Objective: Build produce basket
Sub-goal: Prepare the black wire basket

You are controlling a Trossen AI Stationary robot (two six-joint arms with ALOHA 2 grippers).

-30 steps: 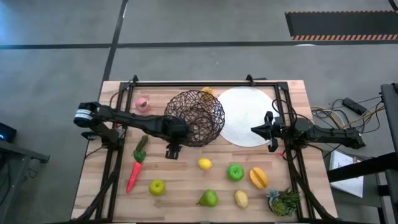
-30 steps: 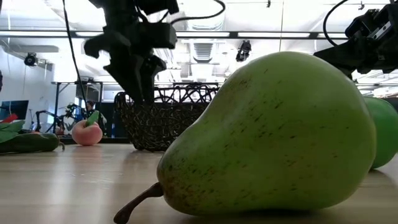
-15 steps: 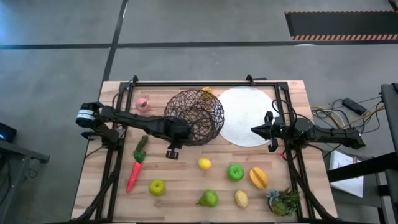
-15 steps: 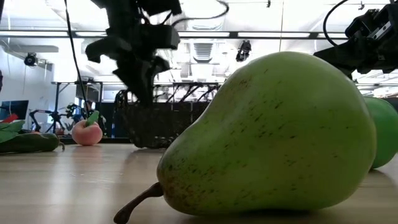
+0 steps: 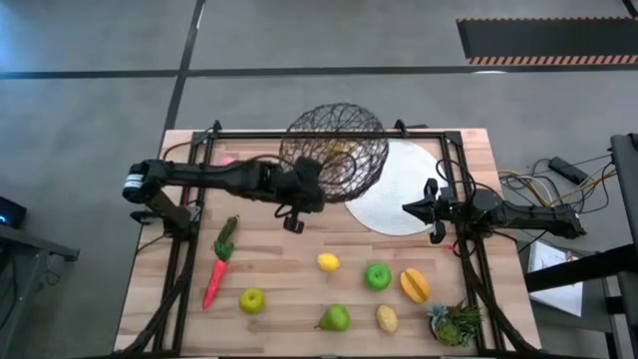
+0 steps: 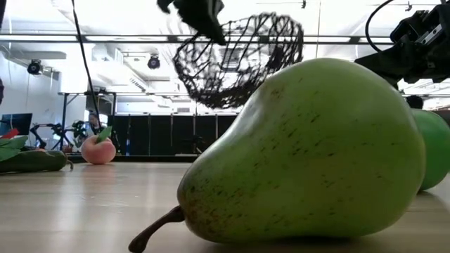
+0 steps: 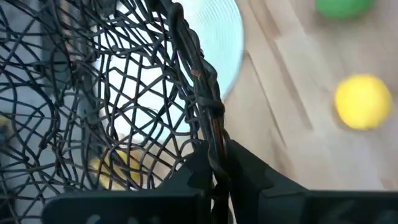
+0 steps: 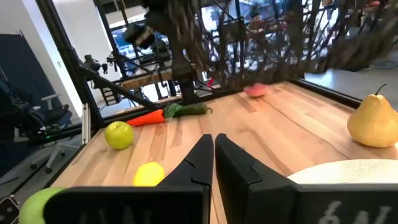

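Left wrist view shows the left gripper (image 7: 214,165) pinched shut on the rim of the basket (image 7: 124,93), whose weave hides a blurred yellow piece beyond the fingers. Past the grip, the basket hangs tilted above the table (image 5: 289,269). Farther off, the right gripper (image 5: 431,210) waits closed, empty, over the white plate (image 5: 399,189).

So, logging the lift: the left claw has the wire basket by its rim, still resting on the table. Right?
Not quite. The left claw does pinch the basket by its rim, but the basket is lifted clear of the table, as the low view shows.
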